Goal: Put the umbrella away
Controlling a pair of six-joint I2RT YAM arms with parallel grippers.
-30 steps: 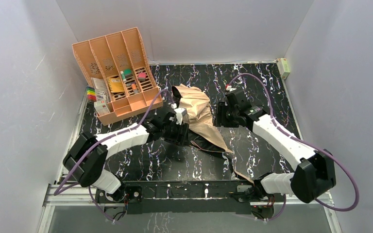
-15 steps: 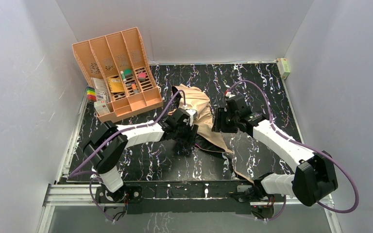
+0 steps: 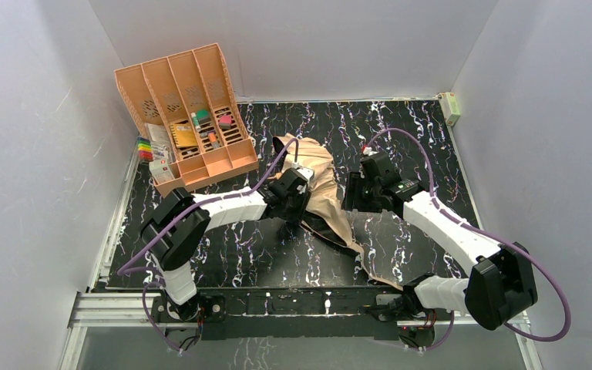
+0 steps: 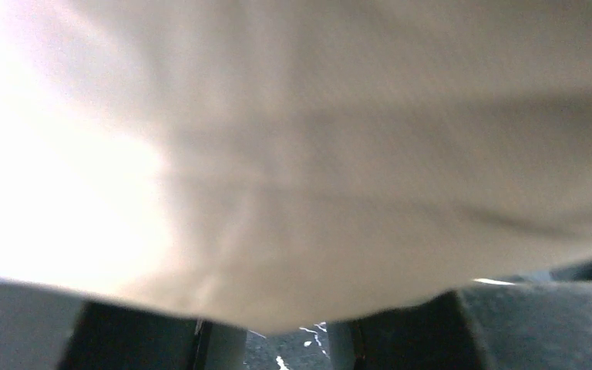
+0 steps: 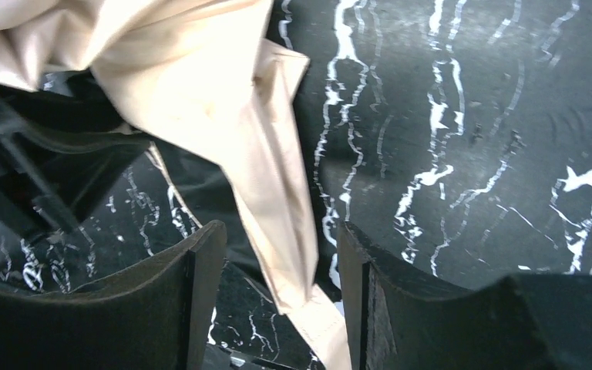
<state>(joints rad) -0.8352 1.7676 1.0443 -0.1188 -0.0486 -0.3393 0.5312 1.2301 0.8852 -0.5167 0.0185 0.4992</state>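
Note:
The umbrella [image 3: 320, 166] lies loose and crumpled at mid-table, pale peach fabric with a dark inner side showing. My left gripper [image 3: 299, 197] is pushed into its left side. In the left wrist view the fabric [image 4: 316, 154] fills most of the frame and covers the tips. The two fingers [image 4: 223, 347] stand apart with table showing between them. My right gripper [image 3: 352, 194] is at the umbrella's right edge, open. In the right wrist view a fabric strip [image 5: 277, 193] hangs between its fingers [image 5: 200, 262] without being pinched.
The orange slotted organizer [image 3: 193, 116] with small items stands at the back left, coloured pens [image 3: 145, 148] beside it. A small box [image 3: 449, 108] sits in the far right corner. White walls close in the black marbled table [image 3: 408, 131].
My left arm has stretched right and forward, driving its gripper further into the umbrella. The fabric has shifted slightly. My right gripper has stayed almost in place.

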